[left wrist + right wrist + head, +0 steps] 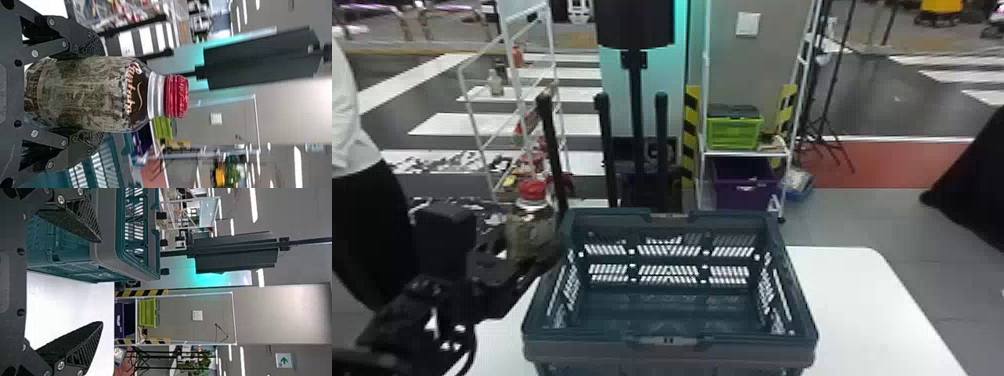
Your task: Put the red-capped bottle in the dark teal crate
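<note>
The right claw [101, 282] has its black fingers wide apart, one in front of the dark teal crate [62, 258] on the white surface [66, 305]. Beyond, a lime-green crate [147, 312] sits above a purple bin [127, 319].

A mottled brown-green, red-capped bottle [88, 94] is held upright by the left side of the open-topped dark teal plastic crate [582, 352], set on the white desk [872, 300].

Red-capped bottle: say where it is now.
In the head view, the red-capped bottle is left of centre, held upright in the left gripper, just outside the far left corner of the dark teal crate.
</note>
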Robot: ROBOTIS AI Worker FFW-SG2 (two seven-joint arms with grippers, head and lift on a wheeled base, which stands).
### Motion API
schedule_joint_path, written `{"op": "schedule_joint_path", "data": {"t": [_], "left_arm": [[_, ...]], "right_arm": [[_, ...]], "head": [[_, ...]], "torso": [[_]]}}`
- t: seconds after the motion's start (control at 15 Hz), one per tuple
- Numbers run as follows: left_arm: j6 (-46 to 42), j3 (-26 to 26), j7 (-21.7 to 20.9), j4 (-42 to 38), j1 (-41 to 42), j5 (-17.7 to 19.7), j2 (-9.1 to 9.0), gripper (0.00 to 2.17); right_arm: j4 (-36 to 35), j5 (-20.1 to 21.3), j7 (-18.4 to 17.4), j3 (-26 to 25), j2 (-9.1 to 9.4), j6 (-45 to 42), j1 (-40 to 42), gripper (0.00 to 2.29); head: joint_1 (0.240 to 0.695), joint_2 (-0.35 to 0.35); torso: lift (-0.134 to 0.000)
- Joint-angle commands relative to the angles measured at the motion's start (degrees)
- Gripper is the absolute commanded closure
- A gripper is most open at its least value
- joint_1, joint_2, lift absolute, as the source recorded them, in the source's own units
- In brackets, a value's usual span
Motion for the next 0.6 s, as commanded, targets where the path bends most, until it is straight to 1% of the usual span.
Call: {"op": "schedule_joint_path", "data": {"t": [0.0,0.07,0.13,0.27,0.33,0.4,0.53], "left_arm": [[1.56,-3.47,-3.99,5.78,-6.63,-0.59,2.75,2.15],[2.79,-5.14,-6.27,8.33,-9.18,-0.68,3.54,2.15],[4.37,-7.60,-9.43,11.50,-12.52,-0.68,4.42,2.15],[9.47,-14.02,-15.06,17.39,-18.94,-1.56,6.00,2.15],[9.82,-17.88,-17.34,20.73,-21.93,-2.44,6.44,2.15],[9.82,-20.78,-18.22,23.89,-24.30,-3.14,6.44,2.15],[9.82,-26.67,-20.16,30.31,-28.87,-5.78,5.91,2.15]], "right_arm": [[0.00,0.29,0.02,-0.27,0.53,0.00,0.23,0.15],[0.00,0.38,0.02,-0.53,0.88,0.00,0.31,0.15],[0.08,0.38,0.02,-0.71,1.15,0.00,0.40,0.15],[0.35,0.38,0.02,-0.97,1.59,0.00,0.49,0.15],[0.70,0.38,0.02,-1.06,1.76,0.00,0.49,0.15],[1.14,0.38,0.02,-1.06,1.94,-0.35,0.40,0.15],[2.11,0.38,0.02,-1.06,2.11,-1.05,0.40,0.15]], "head": [[0.499,0.000],[0.499,0.000],[0.499,0.000],[0.499,0.000],[0.499,0.000],[0.499,0.000],[0.499,0.000]], "torso": [[0.000],[0.000],[0.000],[0.000],[0.000],[0.000],[0.000]]}}
